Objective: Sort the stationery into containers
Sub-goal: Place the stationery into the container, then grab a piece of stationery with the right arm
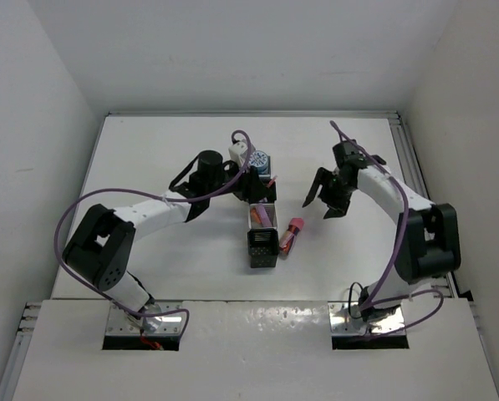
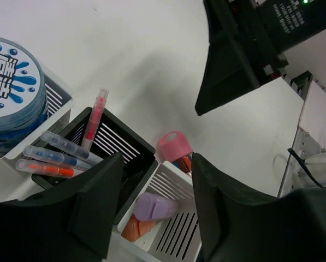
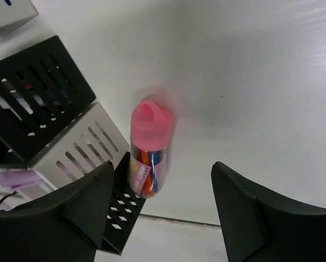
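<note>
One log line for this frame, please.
left tool open, empty, over containers | right tool open near pink-capped tube | tube lies beside containers

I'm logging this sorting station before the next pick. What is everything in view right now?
tape roll: one, blue and white, in the white end cup farthest from the arm bases
pens: about four, thin, clear with blue or orange-red, in the black slotted cup
sticks: two, one purple, one orange, in the white slotted cup
pink-capped tube: one, clear, lying on the table beside the row
cup row: four joined, alternating white and black
table: one, white
left gripper: open, above the cups
right gripper: open, over the tube
</note>
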Available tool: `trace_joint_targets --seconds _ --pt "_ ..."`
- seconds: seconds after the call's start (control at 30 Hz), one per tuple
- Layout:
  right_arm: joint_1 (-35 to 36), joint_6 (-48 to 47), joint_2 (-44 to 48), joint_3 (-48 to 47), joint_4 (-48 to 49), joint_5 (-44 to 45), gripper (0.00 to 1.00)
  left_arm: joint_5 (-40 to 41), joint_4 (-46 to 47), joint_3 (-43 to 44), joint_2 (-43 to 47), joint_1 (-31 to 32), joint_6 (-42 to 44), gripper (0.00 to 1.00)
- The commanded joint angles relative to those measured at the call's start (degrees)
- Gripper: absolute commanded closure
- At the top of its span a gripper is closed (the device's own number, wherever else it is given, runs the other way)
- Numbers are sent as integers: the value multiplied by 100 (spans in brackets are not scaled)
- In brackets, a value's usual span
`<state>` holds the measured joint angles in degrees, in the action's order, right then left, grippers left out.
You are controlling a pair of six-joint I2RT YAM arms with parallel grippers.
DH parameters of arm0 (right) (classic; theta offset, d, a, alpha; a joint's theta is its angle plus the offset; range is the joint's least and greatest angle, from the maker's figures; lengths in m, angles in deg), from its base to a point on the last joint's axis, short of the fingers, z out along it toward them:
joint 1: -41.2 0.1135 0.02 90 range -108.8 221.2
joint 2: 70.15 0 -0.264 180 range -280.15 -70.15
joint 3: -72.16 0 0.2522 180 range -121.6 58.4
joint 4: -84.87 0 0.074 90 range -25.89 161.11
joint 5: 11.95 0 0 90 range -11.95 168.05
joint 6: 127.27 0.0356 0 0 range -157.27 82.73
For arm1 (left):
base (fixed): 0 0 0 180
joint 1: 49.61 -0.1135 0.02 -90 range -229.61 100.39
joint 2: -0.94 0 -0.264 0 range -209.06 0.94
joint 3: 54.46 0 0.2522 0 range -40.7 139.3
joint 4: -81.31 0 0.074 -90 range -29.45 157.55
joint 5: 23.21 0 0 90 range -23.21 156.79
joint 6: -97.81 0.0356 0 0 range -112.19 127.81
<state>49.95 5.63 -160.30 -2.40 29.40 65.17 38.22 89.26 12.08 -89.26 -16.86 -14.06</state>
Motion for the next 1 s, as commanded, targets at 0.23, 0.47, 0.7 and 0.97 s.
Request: trace_joint_targets --seconds 0.23,0.47,0.7,0.97 --pt "1084 1081 -688 -626 -636 1156 30 291 -659 1103 476 -50 -125 34" --pt "1357 1081 -1215 -934 -777 1271 30 317 -985 1560 880 -190 253 34" --pt "1427 1195 -1724 -1022 -786 1166 29 353 -1125 1543 1311 -322 429 31" --pt "1296 1090 -2156 -1067 -636 666 37 370 -1415 1517 1610 -480 614 30"
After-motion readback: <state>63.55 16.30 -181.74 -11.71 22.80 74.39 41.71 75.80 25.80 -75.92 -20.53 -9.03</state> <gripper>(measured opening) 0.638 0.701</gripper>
